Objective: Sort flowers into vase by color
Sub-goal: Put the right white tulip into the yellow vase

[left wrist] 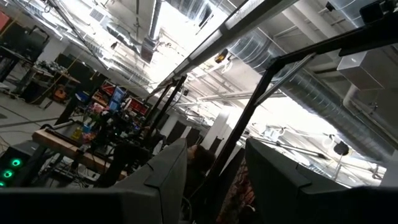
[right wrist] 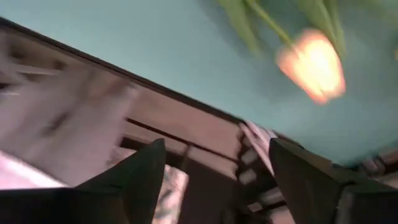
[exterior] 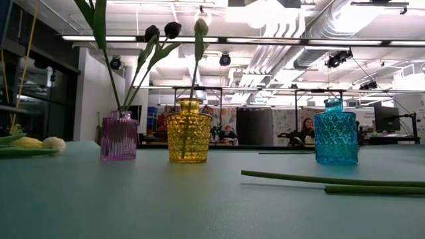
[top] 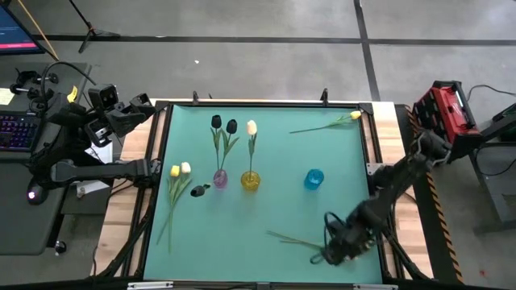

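— Where are the flowers placed, taking the yellow vase (top: 251, 180) as landmark?

— One cream tulip (top: 251, 127) is stood in it. In the purple vase (top: 219, 178) just left of it, two black tulips (top: 223, 124) are held. Further left, a yellow and a cream tulip (top: 180, 170) are laid flat on the table (top: 274, 153), with a small dark piece (top: 198, 191) beside them. A yellow tulip (top: 355, 116) is laid far to the right and back of the vase. The blue vase (top: 314, 179), to its right, is seen without a flower.

— And the right tool?

— It (top: 332, 251) is found to the right and front of the yellow vase, at the table's near edge, over a stem (top: 292, 239) lying flat. Its fingers (right wrist: 140, 174) are seen spread; a pale bud (right wrist: 312, 63) is shown ahead of them — nothing is gripped between them.

— The left tool?

— It (top: 145, 101) is kept off the table, beyond its back-left corner. Its fingers (left wrist: 168, 174) are seen parted and released — nothing is held.
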Available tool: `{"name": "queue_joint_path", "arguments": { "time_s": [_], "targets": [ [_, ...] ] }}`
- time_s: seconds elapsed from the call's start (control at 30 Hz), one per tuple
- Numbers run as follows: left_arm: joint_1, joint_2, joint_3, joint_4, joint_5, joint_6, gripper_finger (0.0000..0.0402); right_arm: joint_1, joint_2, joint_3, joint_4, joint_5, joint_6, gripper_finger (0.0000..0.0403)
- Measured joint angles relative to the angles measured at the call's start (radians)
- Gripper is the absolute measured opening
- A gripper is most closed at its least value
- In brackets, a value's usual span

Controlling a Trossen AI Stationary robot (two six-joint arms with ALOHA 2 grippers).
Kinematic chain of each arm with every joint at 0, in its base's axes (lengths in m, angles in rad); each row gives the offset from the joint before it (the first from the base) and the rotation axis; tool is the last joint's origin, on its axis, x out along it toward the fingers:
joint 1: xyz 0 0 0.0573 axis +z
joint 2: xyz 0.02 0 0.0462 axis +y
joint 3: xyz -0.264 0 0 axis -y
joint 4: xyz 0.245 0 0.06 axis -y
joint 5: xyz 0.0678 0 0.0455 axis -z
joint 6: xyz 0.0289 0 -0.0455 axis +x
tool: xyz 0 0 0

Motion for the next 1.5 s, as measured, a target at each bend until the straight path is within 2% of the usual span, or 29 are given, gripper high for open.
{"name": "queue_joint_path", "arguments": {
  "time_s": [0.1, 0.23, 0.53, 0.7, 0.87, 1.33, 1.5],
  "targets": [
    [0.0, 0.0, 0.0, 0.0, 0.0, 0.0, 0.0151, 0.067, 0.029, 0.0, -0.001, -0.046, 0.08, 0.0236],
    [0.0, 0.0, 0.0, 0.0, 0.0, 0.0, 0.0151, 0.127, 0.04, 0.0, 0.001, -0.05, 0.147, 0.0182],
    [0.0, 0.0, 0.0, 0.0, 0.0, 0.001, 0.0151, 0.166, 0.04, 0.0, -0.109, -0.034, 0.113, 0.0013],
    [0.0, 0.0, 0.0, 0.0, 0.0, 0.001, 0.0151, 0.162, 0.04, 0.0, -0.121, -0.016, 0.04, 0.0006],
    [0.0, 0.0, 0.0, 0.0, 0.0, 0.001, 0.0151, 0.162, 0.05, -0.015, -0.119, -0.015, 0.037, 0.0002],
    [0.0, 0.0, 0.0, -0.005, -0.007, 0.001, 0.0151, 0.162, 0.19, -0.031, -0.07, -0.015, 0.033, 0.0],
    [0.0, 0.0, 0.0, -0.005, -0.009, 0.001, 0.0151, 0.133, 0.219, -0.031, -0.071, 0.045, 0.033, 0.0]
  ]
}}
